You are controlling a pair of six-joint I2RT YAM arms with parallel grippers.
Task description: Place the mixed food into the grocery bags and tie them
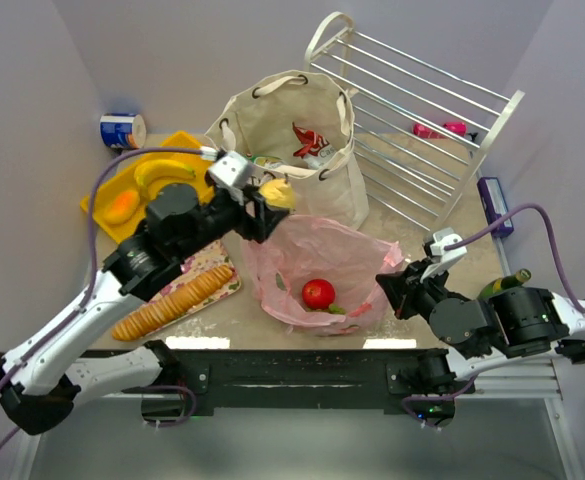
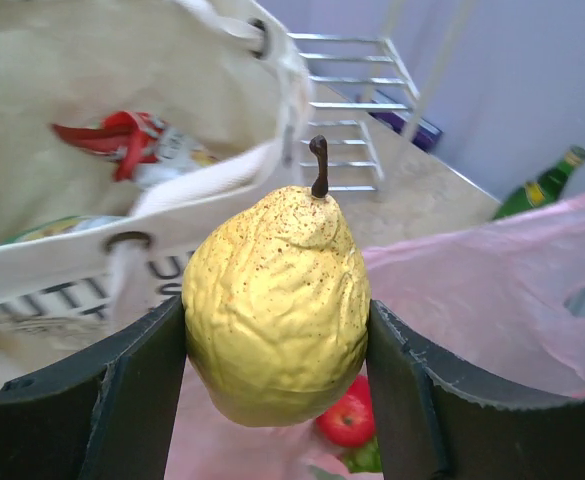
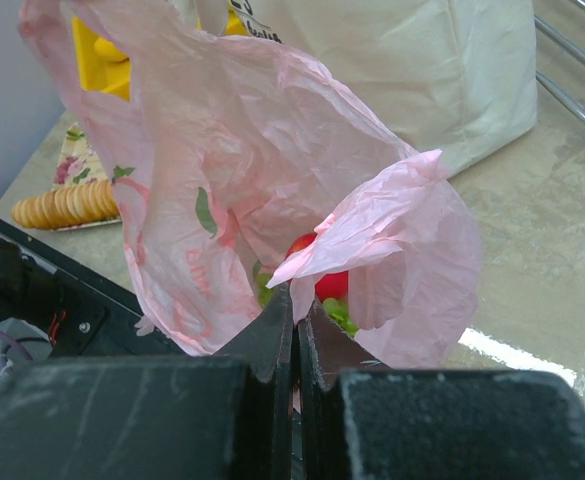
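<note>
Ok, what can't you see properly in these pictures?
- Top view: most of what's inside the canvas tote, hidden by its walls; only a red packet and a green-and-white item show.
- Right wrist view: the green bits beside the red apple, mostly hidden by a fold of the pink plastic bag.
- Left wrist view: the tote's lettering, cut off by the pear.
- Top view: the can label, too small.

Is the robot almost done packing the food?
Not yet. Done: a red apple in the pink bag, a red packet and a green-and-white item in the tote. In hand: the left pincer holds a pear near the pink bag while the right pincer pinches its edge. Left: the banana on the tray, then tying both bags.
</note>
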